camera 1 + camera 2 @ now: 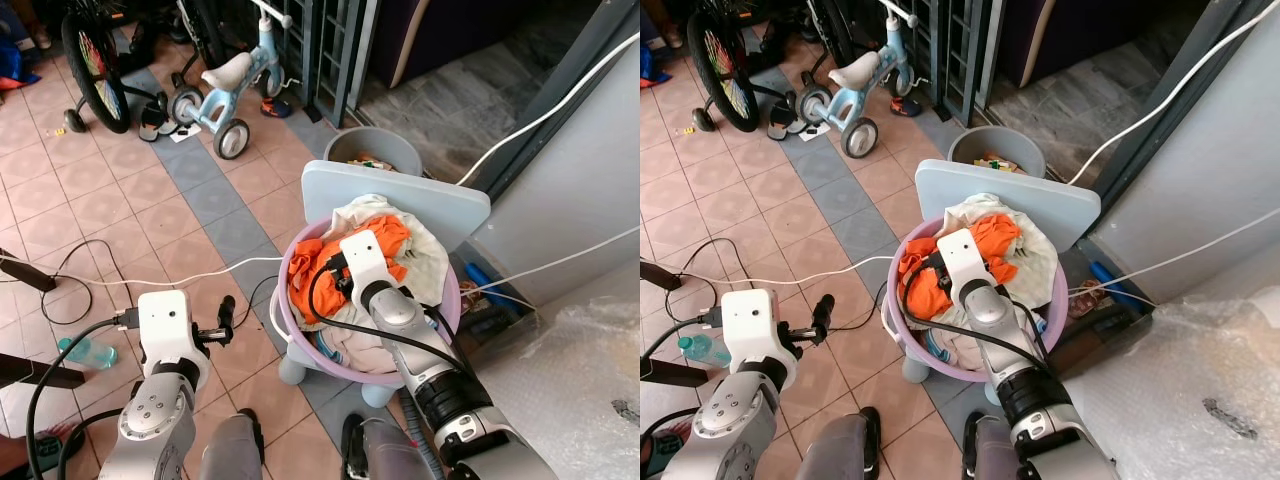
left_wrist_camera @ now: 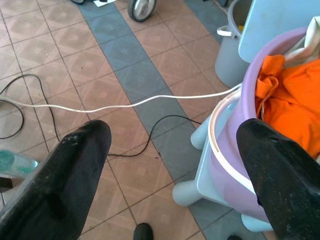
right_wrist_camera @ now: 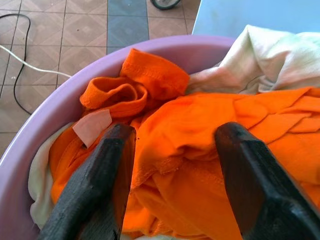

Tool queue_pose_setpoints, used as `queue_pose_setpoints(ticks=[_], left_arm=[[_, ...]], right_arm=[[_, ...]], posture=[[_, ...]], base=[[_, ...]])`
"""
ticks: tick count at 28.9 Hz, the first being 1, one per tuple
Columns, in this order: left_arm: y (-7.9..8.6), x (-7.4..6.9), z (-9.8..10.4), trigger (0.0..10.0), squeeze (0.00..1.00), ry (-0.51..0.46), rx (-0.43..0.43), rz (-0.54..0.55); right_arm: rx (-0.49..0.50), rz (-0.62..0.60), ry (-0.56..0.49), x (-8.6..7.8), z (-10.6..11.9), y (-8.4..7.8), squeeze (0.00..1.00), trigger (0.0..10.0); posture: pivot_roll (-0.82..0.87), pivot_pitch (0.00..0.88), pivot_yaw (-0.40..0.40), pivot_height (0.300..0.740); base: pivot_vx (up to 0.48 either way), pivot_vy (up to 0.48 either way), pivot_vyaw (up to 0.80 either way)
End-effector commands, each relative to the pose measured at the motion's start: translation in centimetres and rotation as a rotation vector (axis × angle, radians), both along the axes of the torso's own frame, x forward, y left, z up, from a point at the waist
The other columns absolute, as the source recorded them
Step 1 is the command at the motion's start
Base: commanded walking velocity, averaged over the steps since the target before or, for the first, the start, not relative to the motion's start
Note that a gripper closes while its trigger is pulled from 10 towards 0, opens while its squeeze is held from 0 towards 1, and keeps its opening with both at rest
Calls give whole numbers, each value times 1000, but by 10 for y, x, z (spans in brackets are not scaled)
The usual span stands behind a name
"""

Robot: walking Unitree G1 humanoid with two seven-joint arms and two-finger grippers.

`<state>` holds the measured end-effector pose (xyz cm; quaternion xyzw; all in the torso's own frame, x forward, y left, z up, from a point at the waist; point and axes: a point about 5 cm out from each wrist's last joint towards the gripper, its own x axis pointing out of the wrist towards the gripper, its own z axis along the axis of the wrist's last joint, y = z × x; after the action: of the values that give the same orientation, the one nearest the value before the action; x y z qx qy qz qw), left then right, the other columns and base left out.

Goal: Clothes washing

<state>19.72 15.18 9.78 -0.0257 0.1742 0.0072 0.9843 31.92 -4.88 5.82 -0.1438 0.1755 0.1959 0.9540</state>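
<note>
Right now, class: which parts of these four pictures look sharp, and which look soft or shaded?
Eye views: daylit, sharp on the orange garment. Right wrist view: cloth folds crisp, open right tool darker and slightly soft. Left wrist view: fingers blurred, floor tiles sharp.
</note>
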Motion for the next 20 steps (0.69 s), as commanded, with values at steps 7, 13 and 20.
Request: queue_pose_setpoints(ticks=[7, 13, 20], left_arm=[[-20, -9, 3, 10000, 0, 36, 17, -143], [-18, -6, 5, 10000, 0, 33, 27, -135], [-20, -1, 4, 10000, 0, 32, 41, -144]], right_arm=[[-81, -126, 206, -8, -36, -16, 0, 0], [-52, -153, 210, -9, -39, -19, 0, 0], [-20, -181, 214, -8, -40, -23, 0, 0]], posture=[[238, 327, -80, 740], [223, 323, -88, 740], [205, 303, -92, 740]], base=[[0, 0, 0], [0, 0, 0], [0, 0, 0]])
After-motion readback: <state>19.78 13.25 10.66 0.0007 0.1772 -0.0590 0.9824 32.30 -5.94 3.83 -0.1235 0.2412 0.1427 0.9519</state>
